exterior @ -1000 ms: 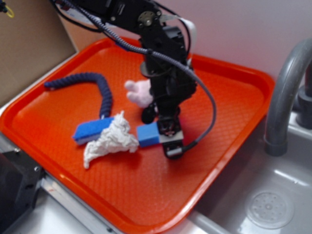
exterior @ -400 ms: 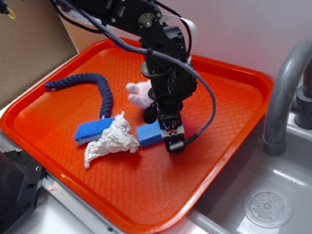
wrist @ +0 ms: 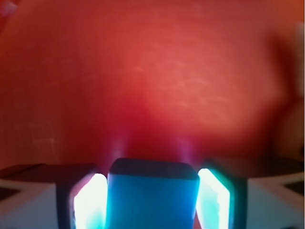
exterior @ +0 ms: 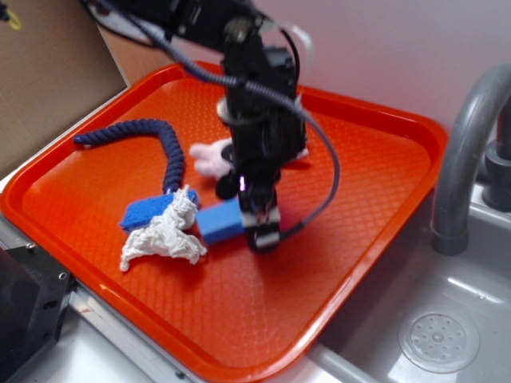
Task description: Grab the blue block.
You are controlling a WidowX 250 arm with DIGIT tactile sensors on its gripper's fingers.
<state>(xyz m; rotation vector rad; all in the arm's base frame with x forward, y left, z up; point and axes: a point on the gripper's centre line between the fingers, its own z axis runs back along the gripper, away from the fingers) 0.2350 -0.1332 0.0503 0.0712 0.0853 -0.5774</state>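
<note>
The blue block (exterior: 217,222) lies near the middle of the orange tray (exterior: 383,239), its left end against a white crumpled cloth (exterior: 164,235). My gripper (exterior: 259,227) points down over the block's right end. In the wrist view the blue block (wrist: 152,200) fills the gap between my gripper's (wrist: 152,188) two pads (wrist: 90,202), which sit close against both its sides. The gripper is shut on the block. The arm hides the block's right end in the exterior view.
A flat blue sponge (exterior: 144,213) lies under the cloth's left side. A navy braided rope (exterior: 152,136) curls at the tray's back left. A pink plush bunny (exterior: 206,155) sits behind the arm. A grey faucet (exterior: 467,144) and sink drain (exterior: 439,341) are at right.
The gripper has moved left and the blue block went with it. The block pushed the cloth left over the sponge. The bunny also shifted left.
</note>
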